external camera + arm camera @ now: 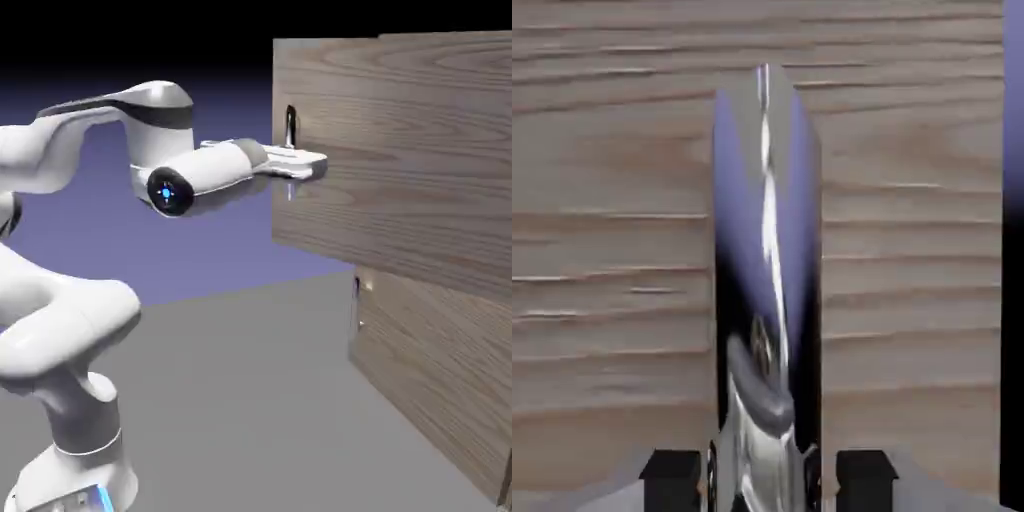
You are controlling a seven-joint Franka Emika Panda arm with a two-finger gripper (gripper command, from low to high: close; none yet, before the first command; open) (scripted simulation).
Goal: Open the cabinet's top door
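Wood-grain is seen on two doors, the top door [400, 150] and the lower door [430, 370], and one dark vertical handle [291, 125] is counted on the upper one. One white arm [70, 130] is shown, with one hand [768, 480]. The upper handle is grasped by the hand, between its two finger tips [672, 482]. The top door is located directly before the hand, and is extended toward the exterior view's right.
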